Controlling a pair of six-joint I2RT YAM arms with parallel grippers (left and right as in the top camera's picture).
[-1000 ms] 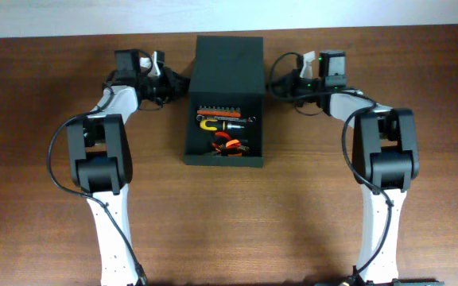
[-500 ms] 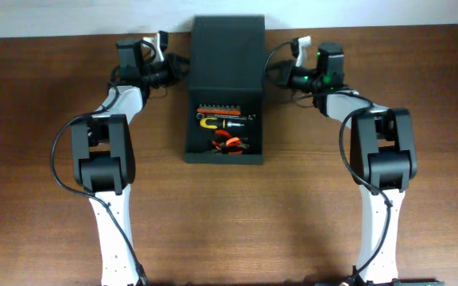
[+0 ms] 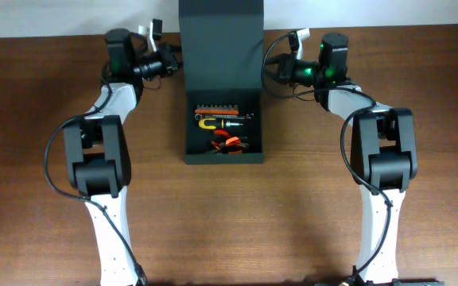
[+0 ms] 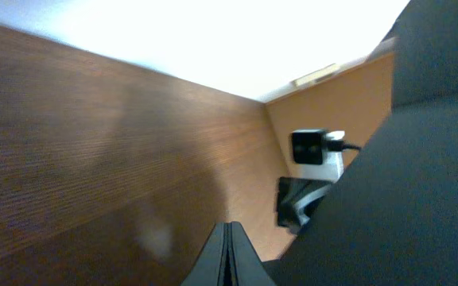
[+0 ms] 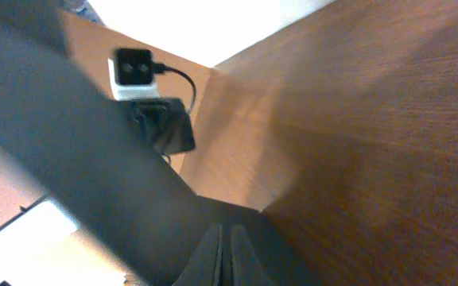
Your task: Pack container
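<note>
The container [image 3: 221, 156] is a dark green-black box in the middle of the table, with its flap lid [image 3: 219, 40] raised upright at the back. Inside lie an orange bit set [image 3: 223, 110], a yellow-handled tool [image 3: 213, 123] and orange pliers [image 3: 229, 145]. My left gripper [image 3: 175, 62] is shut and sits at the lid's left edge; in the left wrist view its closed fingers [image 4: 229, 230] are beside the dark lid [image 4: 404, 183]. My right gripper [image 3: 267, 67] is shut at the lid's right edge; its fingers [image 5: 225, 234] rest against the lid [image 5: 78, 159].
The brown wooden table [image 3: 332, 206] spreads around the box. Both arms' bases stand at the front left and front right. Each wrist view shows the other arm's camera beyond the lid, in the left wrist view [image 4: 312, 147] and in the right wrist view [image 5: 137, 71].
The lid has swung up from lying flat behind the box to standing upright. Both grippers have moved up and back along its side edges.
</note>
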